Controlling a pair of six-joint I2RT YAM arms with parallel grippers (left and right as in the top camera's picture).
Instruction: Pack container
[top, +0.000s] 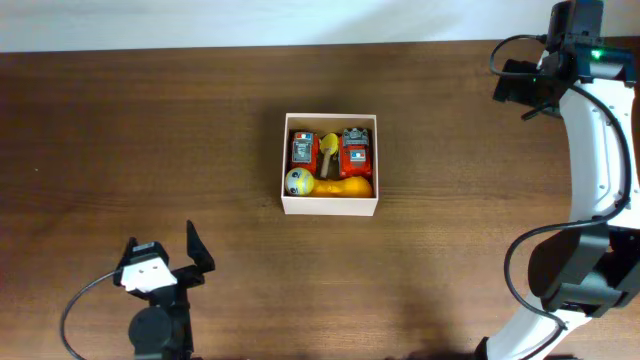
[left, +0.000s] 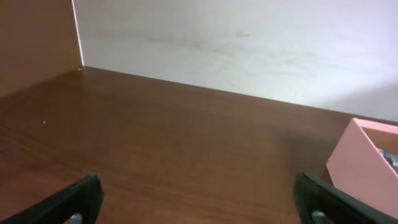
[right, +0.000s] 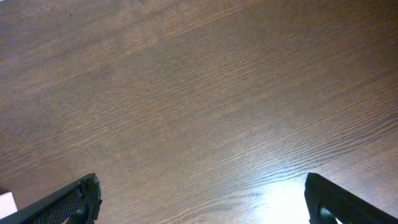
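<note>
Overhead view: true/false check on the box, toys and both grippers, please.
1. The square white-walled cardboard container holds several toys. True.
2. The left gripper is shut on a toy. False: it stands open and empty, away from the container.
3. A pale yellow ball lies on the brown wooden table outside the container. False: it lies inside the container.
4. The right gripper is open over bare table. True.

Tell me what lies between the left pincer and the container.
Only bare table lies between the left pincer and the container; the overhead view shows it.
</note>
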